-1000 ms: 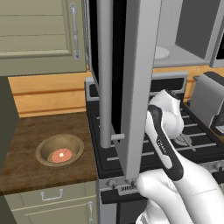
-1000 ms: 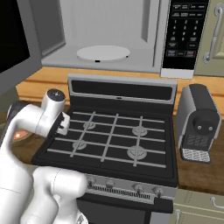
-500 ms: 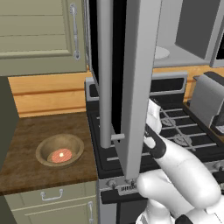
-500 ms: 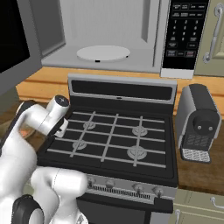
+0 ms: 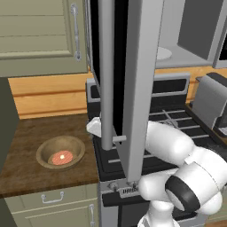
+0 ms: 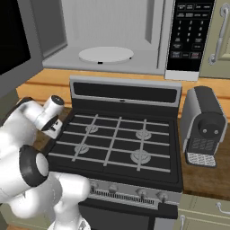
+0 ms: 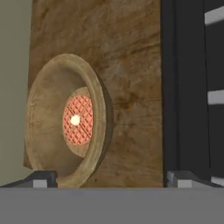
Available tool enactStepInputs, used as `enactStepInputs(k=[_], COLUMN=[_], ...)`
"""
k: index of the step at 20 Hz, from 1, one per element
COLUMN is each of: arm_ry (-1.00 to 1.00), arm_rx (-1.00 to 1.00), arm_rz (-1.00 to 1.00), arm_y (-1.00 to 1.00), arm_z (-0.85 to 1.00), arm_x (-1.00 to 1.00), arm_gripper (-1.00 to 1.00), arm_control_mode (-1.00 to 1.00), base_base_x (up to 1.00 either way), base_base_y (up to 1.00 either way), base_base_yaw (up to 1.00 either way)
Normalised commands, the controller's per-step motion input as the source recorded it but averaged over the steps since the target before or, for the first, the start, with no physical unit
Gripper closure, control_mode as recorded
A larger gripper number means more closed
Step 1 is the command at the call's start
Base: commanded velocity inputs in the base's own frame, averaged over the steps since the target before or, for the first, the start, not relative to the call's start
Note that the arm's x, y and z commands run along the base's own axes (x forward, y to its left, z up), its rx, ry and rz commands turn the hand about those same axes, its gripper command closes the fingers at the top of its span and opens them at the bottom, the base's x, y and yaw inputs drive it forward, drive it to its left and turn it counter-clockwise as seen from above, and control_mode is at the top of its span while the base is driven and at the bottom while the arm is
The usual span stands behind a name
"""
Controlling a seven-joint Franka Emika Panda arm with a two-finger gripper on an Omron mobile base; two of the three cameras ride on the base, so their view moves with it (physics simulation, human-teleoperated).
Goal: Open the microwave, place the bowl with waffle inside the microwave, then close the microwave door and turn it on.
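The microwave door (image 5: pixel 133 80) stood swung fully out over the stove (image 6: pixel 117 139), edge-on in the left base view, so the microwave (image 6: pixel 112 36) cavity lay bare with its white turntable (image 6: pixel 106 54) free to take a load. That step looked done; the pick-up appeared to be the one in hand.

The bowl (image 5: pixel 60 152) sat on the brown surface (image 5: pixel 26 164) left of the stove, toward its front edge and well apart from the stove's side, with the waffle (image 5: pixel 62 157) lying flat in its middle. Nothing touched it.

The hand (image 7: pixel 109 179) was spread wide and held nothing. In the hand view its two dark fingertips (image 7: pixel 41 179) stood far apart, one near the bowl's rim, the other toward the stove's edge, so the hand probably hung beside the bowl, not centred over it. The arm reached low under the open door, likely because the door blocked a higher path.

A grip on the thick rim seemed the likeliest next need, keeping the bowl level so the waffle would not slide.
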Motion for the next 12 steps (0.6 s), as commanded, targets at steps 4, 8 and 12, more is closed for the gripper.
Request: enactStepInputs(k=[4, 8, 12], arm_ry=[0.05, 0.02, 0.00], arm_rx=[0.00, 0.00, 0.00], arm_rz=[0.00, 0.00, 0.00], arm_y=[0.41, 0.35, 0.16], arm_z=[-0.37, -0.45, -0.41], arm_x=[0.51, 0.47, 0.33], arm_gripper=[-1.00, -1.00, -1.00], arm_control_mode=[-1.00, -1.00, -1.00], base_base_x=[0.00, 0.00, 0.00], base_base_y=[0.00, 0.00, 0.00], base_base_yaw=[0.00, 0.00, 0.00])
